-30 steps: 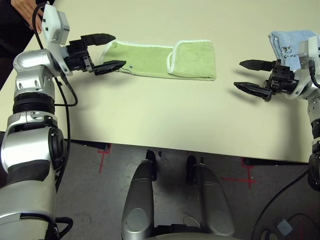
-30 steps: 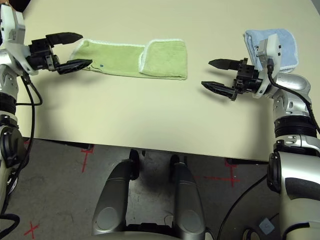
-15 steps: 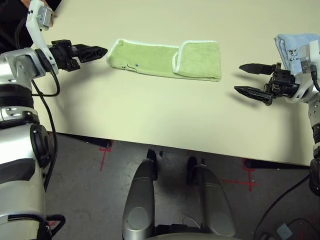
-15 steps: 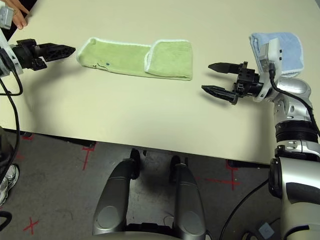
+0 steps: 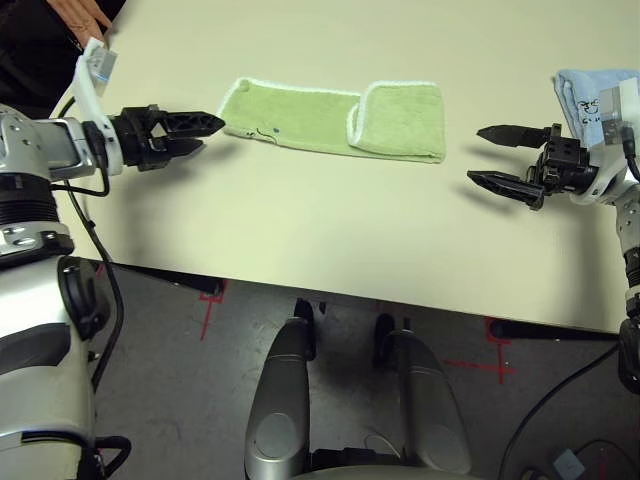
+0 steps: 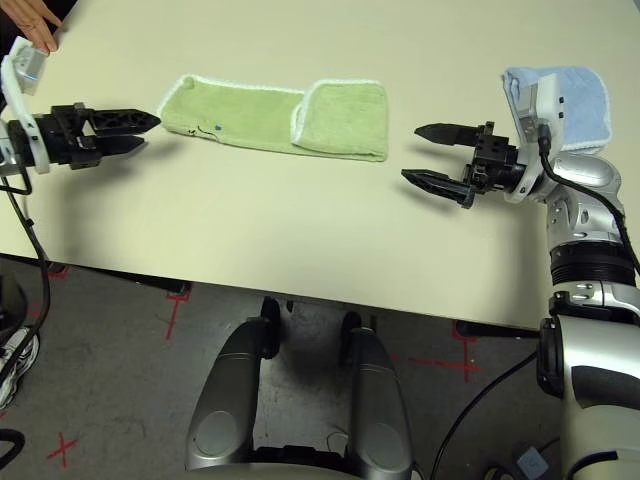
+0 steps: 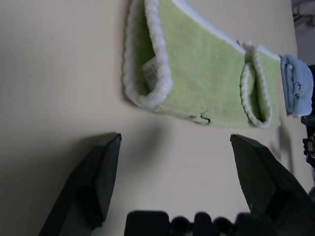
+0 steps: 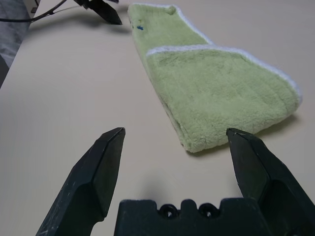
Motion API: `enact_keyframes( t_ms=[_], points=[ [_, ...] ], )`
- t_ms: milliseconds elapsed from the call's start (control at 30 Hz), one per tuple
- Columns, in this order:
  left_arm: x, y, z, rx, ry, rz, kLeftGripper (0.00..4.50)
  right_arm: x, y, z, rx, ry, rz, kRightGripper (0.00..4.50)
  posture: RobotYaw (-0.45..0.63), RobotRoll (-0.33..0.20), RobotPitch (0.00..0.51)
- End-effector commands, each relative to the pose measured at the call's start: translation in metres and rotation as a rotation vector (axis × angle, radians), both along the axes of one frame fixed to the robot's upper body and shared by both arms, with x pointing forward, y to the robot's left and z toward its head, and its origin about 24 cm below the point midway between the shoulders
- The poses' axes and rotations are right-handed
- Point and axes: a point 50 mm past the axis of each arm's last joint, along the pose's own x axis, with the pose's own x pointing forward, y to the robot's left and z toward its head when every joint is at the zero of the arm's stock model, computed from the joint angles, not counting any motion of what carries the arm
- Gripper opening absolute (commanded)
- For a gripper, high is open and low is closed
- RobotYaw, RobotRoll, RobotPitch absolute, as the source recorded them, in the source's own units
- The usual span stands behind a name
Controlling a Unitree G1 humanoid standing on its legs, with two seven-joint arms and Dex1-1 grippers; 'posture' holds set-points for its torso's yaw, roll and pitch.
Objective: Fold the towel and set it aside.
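Note:
The towel (image 5: 330,120) lies flat on the table as a long lime-green strip with white edging, its right end folded over on itself. My left gripper (image 5: 205,134) is open, its tips just short of the towel's left end (image 7: 147,83), with nothing between the fingers. My right gripper (image 5: 476,155) is open too and hovers over bare table a little right of the folded end (image 8: 221,98), pointing toward it. A small dark motif (image 5: 275,131) shows near the towel's left part.
A light blue folded cloth (image 5: 588,90) lies at the far right behind my right wrist. A person's hand (image 5: 85,12) shows at the table's top left corner. The table's front edge (image 5: 400,300) runs below both grippers.
My left gripper left the towel's left corner, drew back to the left, then came back to just short of that end. The right gripper has hardly moved. The camera shifted slightly.

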Motion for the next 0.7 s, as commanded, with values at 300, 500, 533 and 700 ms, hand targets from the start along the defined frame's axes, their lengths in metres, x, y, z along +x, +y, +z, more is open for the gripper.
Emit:
enact_keyframes(
  t_ms=[300, 500, 533, 700],
  points=[
    [0.020, 0.001, -0.006, -0.022, -0.002, 0.157, 4.50, -0.004, -0.001, -0.001, -0.016, -0.001, 0.002, 4.48, 0.09, 0.000, 0.367],
    [0.026, -0.001, -0.003, -0.052, -0.028, 0.186, 4.50, -0.003, 0.003, 0.001, -0.019, -0.007, 0.006, 4.48, 0.09, 0.000, 0.368],
    [0.026, -0.002, -0.002, -0.057, -0.026, 0.177, 4.50, -0.003, 0.003, 0.001, -0.020, -0.008, 0.006, 4.48, 0.09, 0.000, 0.368],
    [0.026, -0.005, -0.001, -0.057, -0.016, 0.151, 3.55, -0.002, 0.002, 0.002, -0.023, -0.011, 0.002, 4.50, 0.09, 0.000, 0.368]
  ],
)
